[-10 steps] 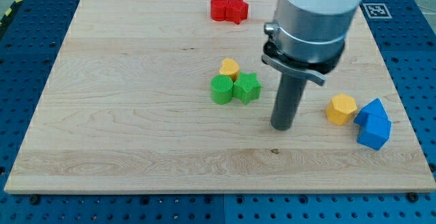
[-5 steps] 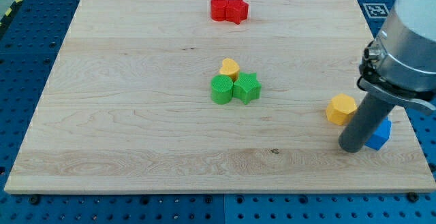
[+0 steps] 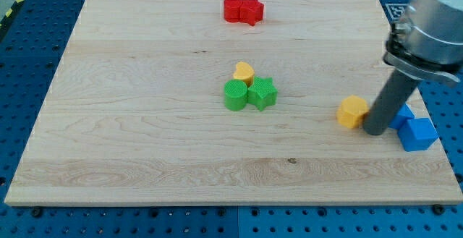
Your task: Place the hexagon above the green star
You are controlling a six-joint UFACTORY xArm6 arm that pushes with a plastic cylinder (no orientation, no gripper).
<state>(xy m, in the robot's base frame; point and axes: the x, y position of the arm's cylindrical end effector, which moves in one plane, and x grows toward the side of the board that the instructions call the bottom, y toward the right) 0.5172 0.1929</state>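
Note:
The yellow hexagon (image 3: 352, 112) lies on the wooden board (image 3: 145, 137) at the view's right. My tip (image 3: 375, 132) stands just right of it, touching or nearly touching its right side. The green star (image 3: 262, 93) sits near the board's middle, far left of the hexagon. A green round block (image 3: 235, 95) touches the star's left side. A small yellow block (image 3: 244, 72), rounded with a point, sits just above the two, toward the view's top.
Two blue blocks lie at the right edge: one (image 3: 418, 134) right of my tip, another (image 3: 404, 113) partly hidden behind the rod. Two red blocks (image 3: 242, 10) sit together near the board's top edge.
My tip swung from the board's middle to the right, passed below the hexagon, and now stands at its right. The hexagon has slid a little left. The lower blue block has shifted right.

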